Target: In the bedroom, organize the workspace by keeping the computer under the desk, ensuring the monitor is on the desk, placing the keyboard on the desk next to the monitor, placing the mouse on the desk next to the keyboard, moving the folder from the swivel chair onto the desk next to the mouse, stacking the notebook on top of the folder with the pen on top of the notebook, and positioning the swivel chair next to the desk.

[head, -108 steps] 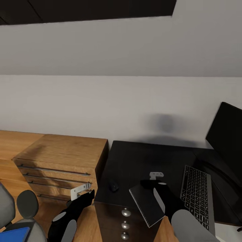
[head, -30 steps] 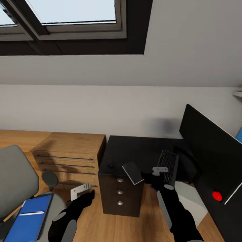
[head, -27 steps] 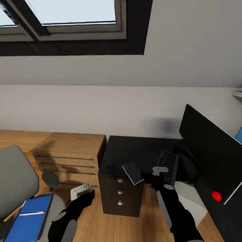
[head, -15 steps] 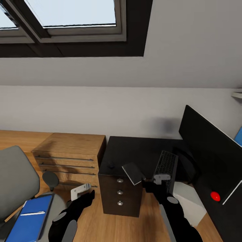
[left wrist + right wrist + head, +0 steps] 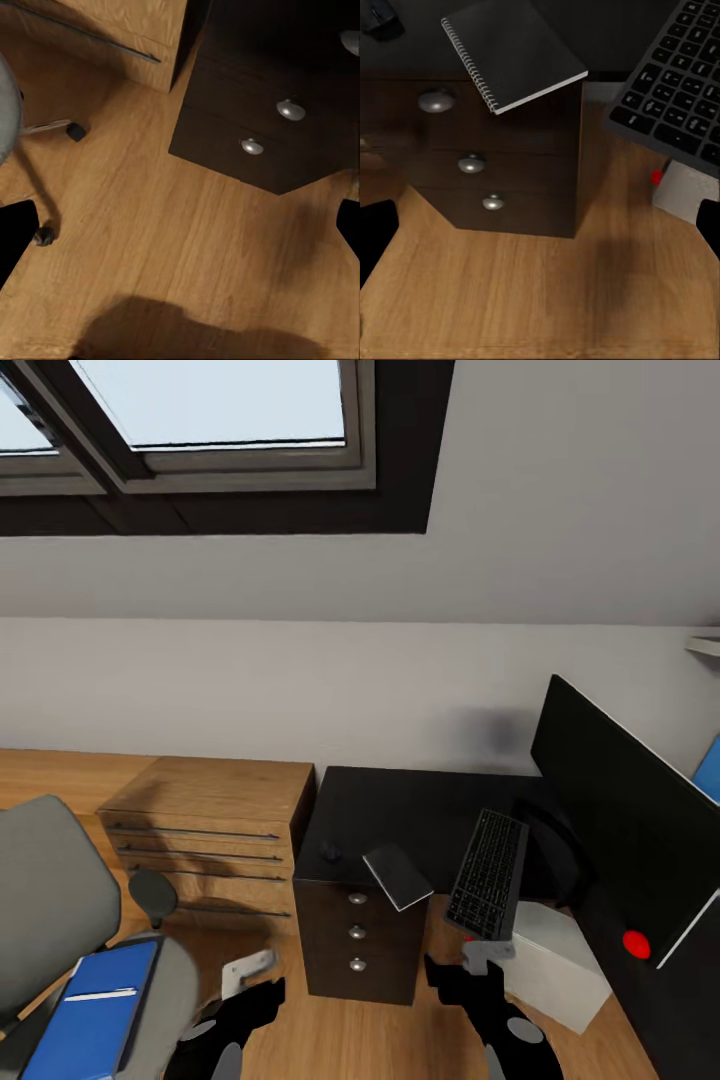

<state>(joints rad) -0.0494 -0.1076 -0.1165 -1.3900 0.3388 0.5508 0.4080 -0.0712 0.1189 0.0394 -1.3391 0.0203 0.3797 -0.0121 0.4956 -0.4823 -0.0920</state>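
The grey notebook (image 5: 397, 875) (image 5: 514, 52) lies on the black desk (image 5: 420, 810), its corner jutting over the front edge. The mouse (image 5: 330, 851) (image 5: 379, 16) sits to its left and the keyboard (image 5: 488, 872) (image 5: 675, 97) to its right, in front of the monitor (image 5: 620, 800). The white computer (image 5: 555, 965) (image 5: 682, 191) stands under the desk. On the grey swivel chair (image 5: 50, 900) lies the blue folder (image 5: 85, 1020) with the pen (image 5: 97, 994) on it. My right gripper (image 5: 445, 972) (image 5: 542, 229) hangs open and empty below the desk edge. My left gripper (image 5: 265, 995) (image 5: 180, 236) is open over the floor.
A light-wood dresser (image 5: 210, 820) (image 5: 112, 30) stands against the desk's left side. The desk's black drawers (image 5: 357, 932) (image 5: 472, 161) face me across wood floor (image 5: 370, 1040). The chair's castors (image 5: 45, 236) sit beside my left arm. A skylight (image 5: 200, 410) is overhead.
Both arms have drawn back and down toward me. My right gripper has left the notebook, which stays on the desk corner. The camera backed away from the desk earlier.
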